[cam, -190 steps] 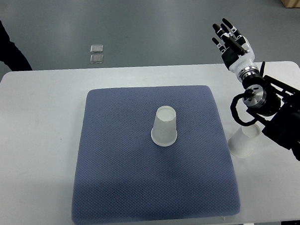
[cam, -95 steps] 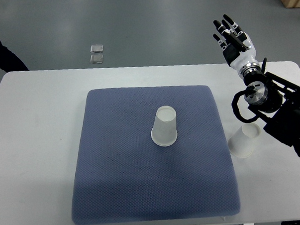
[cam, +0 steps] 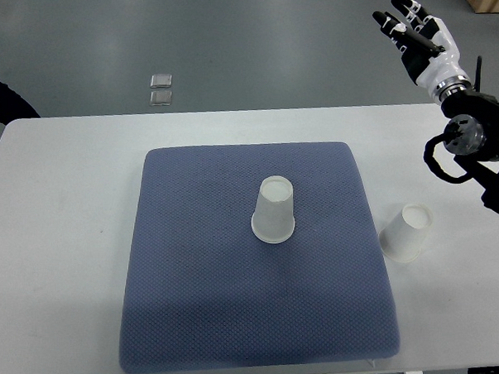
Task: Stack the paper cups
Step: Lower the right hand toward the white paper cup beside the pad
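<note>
A white paper cup [cam: 273,210] stands upside down near the middle of the blue mat [cam: 186,300]. A second paper cup [cam: 406,232] stands upside down on the white table [cam: 57,228], just off the mat's right edge. My right hand [cam: 415,32] is raised at the top right, beyond the table's far edge, with its fingers spread and holding nothing. It is well above and behind the second cup. My left arm does not show.
Two small clear squares [cam: 161,89] lie on the grey floor beyond the table. A dark sleeve [cam: 3,103] of a person shows at the left edge. The mat's right edge runs close to the second cup.
My right hand and forearm have lifted up and to the right, away from the second cup, which now shows fully. Both cups have stayed in place.
</note>
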You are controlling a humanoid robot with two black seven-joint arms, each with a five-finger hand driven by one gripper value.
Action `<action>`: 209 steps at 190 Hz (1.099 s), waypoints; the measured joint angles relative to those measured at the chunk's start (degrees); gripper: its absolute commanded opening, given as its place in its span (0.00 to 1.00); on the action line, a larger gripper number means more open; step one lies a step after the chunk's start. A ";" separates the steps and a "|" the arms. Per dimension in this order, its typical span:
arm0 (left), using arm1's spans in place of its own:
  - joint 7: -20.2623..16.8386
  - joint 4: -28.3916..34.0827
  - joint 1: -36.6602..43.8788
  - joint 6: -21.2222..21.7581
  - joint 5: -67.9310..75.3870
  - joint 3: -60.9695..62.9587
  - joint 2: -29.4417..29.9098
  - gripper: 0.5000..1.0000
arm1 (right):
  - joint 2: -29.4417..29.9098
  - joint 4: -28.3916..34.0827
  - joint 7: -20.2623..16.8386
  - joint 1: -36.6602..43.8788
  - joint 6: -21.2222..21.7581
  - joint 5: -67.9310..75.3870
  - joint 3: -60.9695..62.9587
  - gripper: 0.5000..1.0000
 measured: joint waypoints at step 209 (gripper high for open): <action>-0.01 0.00 0.00 0.00 0.00 0.02 0.00 1.00 | -31.32 31.23 0.46 7.17 21.45 -84.14 -17.20 0.82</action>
